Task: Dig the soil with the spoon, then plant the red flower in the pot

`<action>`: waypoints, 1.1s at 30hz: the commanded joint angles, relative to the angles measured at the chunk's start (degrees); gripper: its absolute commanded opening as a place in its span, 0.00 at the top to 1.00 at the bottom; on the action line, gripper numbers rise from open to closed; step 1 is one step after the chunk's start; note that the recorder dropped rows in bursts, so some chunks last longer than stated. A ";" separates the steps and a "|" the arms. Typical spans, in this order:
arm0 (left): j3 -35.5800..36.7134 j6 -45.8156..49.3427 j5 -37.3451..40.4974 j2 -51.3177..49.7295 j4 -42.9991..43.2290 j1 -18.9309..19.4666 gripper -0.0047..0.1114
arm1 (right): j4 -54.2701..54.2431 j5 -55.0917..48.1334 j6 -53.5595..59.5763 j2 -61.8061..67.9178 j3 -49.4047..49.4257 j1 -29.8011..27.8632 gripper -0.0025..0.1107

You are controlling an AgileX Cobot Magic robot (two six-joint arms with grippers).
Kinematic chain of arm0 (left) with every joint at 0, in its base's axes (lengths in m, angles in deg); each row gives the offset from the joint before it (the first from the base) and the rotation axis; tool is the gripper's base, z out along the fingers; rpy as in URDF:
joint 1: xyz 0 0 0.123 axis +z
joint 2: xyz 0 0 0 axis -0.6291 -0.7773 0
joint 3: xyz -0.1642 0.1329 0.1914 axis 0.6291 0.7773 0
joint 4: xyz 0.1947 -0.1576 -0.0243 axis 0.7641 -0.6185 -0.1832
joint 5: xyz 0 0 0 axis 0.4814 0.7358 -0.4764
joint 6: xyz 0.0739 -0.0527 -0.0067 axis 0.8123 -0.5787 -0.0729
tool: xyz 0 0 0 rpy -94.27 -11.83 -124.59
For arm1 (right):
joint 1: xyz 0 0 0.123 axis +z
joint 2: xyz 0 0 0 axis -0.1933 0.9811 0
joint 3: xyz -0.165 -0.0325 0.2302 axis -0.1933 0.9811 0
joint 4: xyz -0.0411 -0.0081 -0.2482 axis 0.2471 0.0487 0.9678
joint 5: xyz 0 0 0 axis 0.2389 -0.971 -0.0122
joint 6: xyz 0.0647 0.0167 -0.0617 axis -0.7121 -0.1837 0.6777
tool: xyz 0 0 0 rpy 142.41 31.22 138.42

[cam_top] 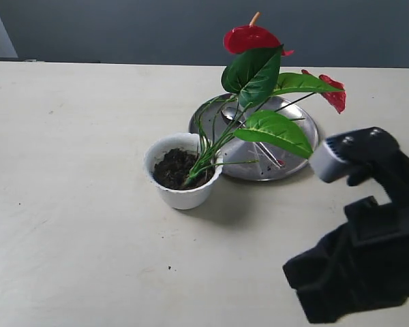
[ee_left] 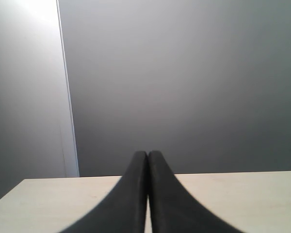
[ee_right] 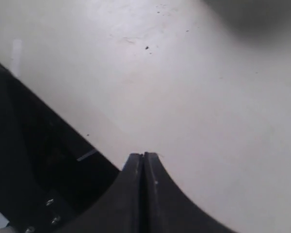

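Red flower [cam_top: 253, 39] rooted in the pot [cam_top: 182, 170]; both claws, left claw [ee_left: 148, 156] and right claw [ee_right: 143, 158], clenched empty, clear of it.

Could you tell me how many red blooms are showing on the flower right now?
2. One red bloom tops the sprig above the leaves; the other red bloom hangs at the right, over the steel plate's edge. None seems hidden.

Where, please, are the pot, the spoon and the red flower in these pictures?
pot [cam_top: 179, 197], exterior view, white front wall.
spoon [cam_top: 230, 115], exterior view, bowl lying on the steel plate.
red flower [cam_top: 249, 39], exterior view, upper red bloom.
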 commanded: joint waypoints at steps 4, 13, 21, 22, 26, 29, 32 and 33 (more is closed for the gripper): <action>-0.13 -0.20 -0.41 0.13 -0.36 -0.38 0.96 | -2.18 -12.72 0.33 -12.81 0.42 0.21 0.97; -0.13 -0.20 -0.41 0.13 -0.36 -0.38 0.96 | 1.08 -10.71 0.33 -19.01 0.42 0.21 0.97; -0.13 -0.20 -0.41 0.13 -0.36 -0.38 0.96 | 1.53 0.43 3.07 -25.53 0.42 -6.57 0.97; -0.13 -0.20 -0.41 0.13 -0.36 -0.38 0.96 | 1.14 5.39 4.91 -27.15 0.84 -8.82 0.97; -0.13 -0.20 -0.41 0.13 -0.36 -0.38 0.96 | -6.34 21.22 16.25 -34.96 5.94 -16.82 0.97; -0.13 -0.20 -0.41 0.13 -0.36 -0.38 0.96 | -10.00 24.37 23.25 -41.13 11.89 -21.96 0.97; -0.13 -0.20 -0.41 0.13 -0.36 -0.38 0.96 | -10.29 25.96 25.13 -46.31 18.00 -27.54 0.97; -0.13 -0.20 -0.41 0.13 -0.36 -0.38 0.96 | -10.43 26.31 25.13 -47.75 20.13 -29.58 0.97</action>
